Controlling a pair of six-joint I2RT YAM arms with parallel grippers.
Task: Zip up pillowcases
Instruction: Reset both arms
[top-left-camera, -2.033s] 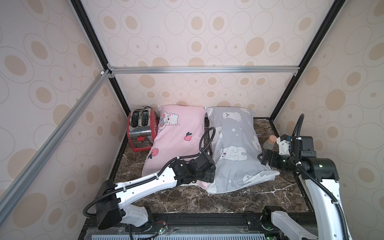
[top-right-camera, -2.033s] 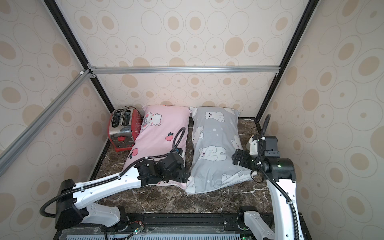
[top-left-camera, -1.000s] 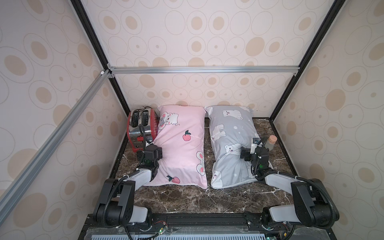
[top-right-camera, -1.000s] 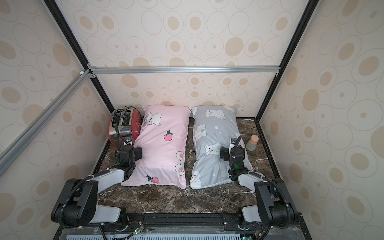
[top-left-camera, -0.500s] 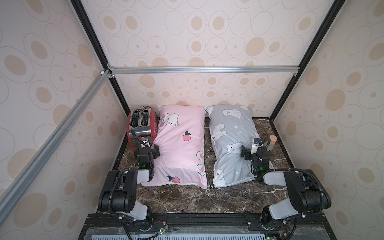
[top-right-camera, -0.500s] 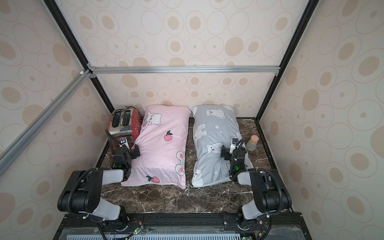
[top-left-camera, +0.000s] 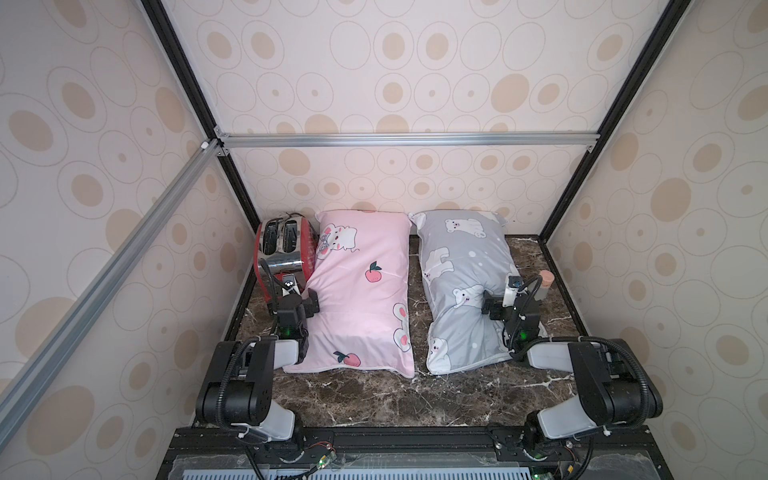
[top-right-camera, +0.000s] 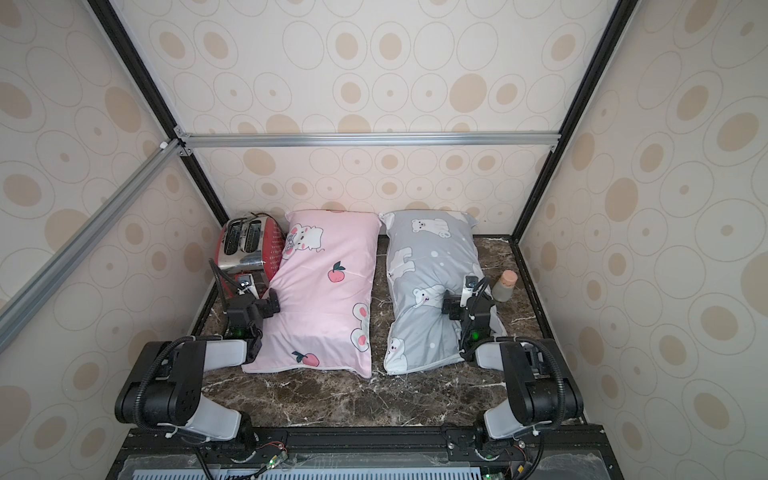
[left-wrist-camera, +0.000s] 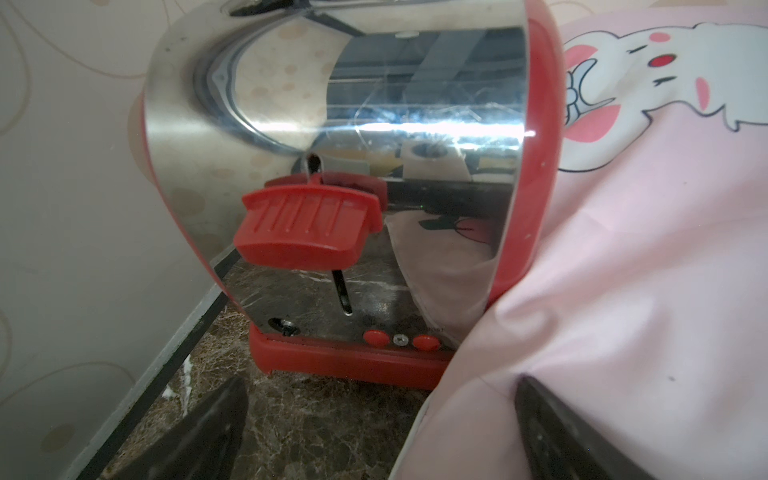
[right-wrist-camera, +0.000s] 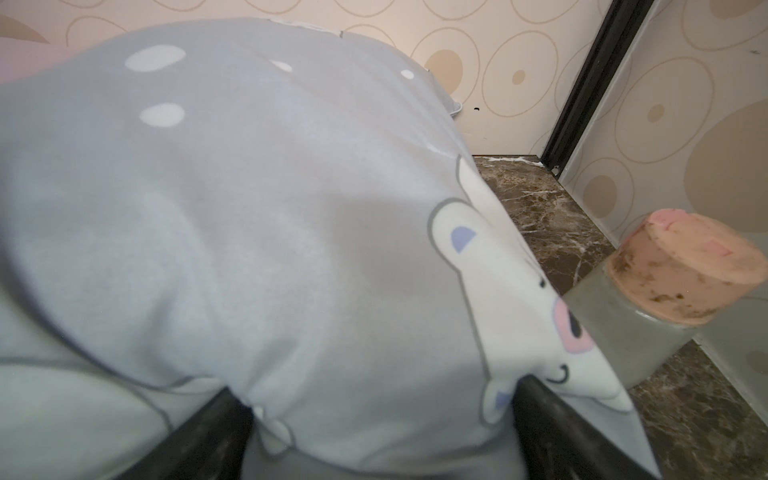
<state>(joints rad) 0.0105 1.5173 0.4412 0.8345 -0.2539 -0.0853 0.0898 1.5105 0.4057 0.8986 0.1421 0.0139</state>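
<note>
In both top views, the pink pillowcase (top-left-camera: 357, 291) and the grey polar-bear pillowcase (top-left-camera: 465, 257) are lying side by side, slightly apart, on the marble tabletop (top-left-camera: 374, 399), with the pink one pressing against the red toaster (top-left-camera: 282, 245). Your left gripper (top-left-camera: 299, 296) is sitting at the pink one's outer edge and your right gripper (top-left-camera: 500, 298) at the grey one's, near a corked jar (top-left-camera: 542, 287). In the left wrist view, the fingers (left-wrist-camera: 208, 432) are standing wide apart and gripping nothing, with pink fabric draping over one of them. In the right wrist view, the jaws are likewise spread, and grey fabric is bulging between them unpinched. I am judging both covers light, soft and stuffed, so they are likely to slide and bunch. You are better off pinning the seam at the near end with one gripper while pinching the zip pull with the other. No pull is showing clearly.
</note>
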